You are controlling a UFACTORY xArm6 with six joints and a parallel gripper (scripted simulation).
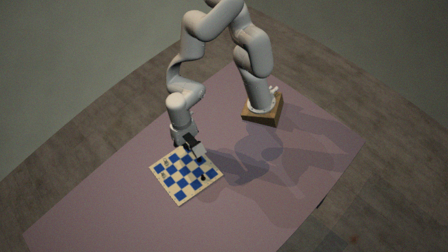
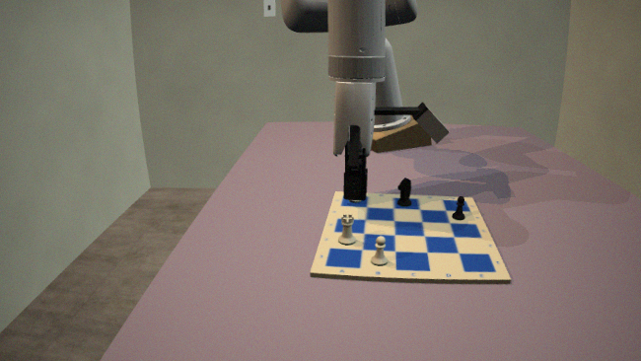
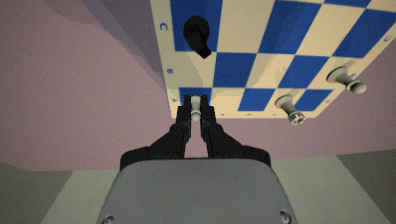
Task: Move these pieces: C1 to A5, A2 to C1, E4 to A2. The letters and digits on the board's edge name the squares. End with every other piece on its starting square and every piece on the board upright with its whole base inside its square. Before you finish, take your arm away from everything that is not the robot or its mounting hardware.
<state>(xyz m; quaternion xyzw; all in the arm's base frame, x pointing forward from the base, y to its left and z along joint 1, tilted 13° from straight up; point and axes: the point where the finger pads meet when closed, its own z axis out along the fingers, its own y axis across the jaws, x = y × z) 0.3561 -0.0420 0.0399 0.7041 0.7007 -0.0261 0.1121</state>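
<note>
My gripper [image 1: 186, 147] [image 2: 355, 197] [image 3: 195, 104] is shut on a slim white piece with a round head, which shows in the wrist view [image 3: 195, 117]. It holds the piece upright at A5; whether its base touches the board cannot be told. A white rook [image 1: 166, 162] [image 2: 347, 231] [image 3: 288, 107] stands upright on A2. A black pawn [image 1: 202, 177] [image 2: 459, 211] stands upright on E4. No piece stands on C1. The board [image 1: 179, 204] [image 2: 411, 278] lies flat on the table.
A black knight [image 1: 199, 160] [image 2: 404, 193] [image 3: 196, 31] stands on C5, two columns from the gripper. A white pawn [image 1: 163, 175] [image 2: 379, 253] [image 3: 344, 77] stands on B1. The arm's wooden base block [image 1: 260, 118] is beyond the board.
</note>
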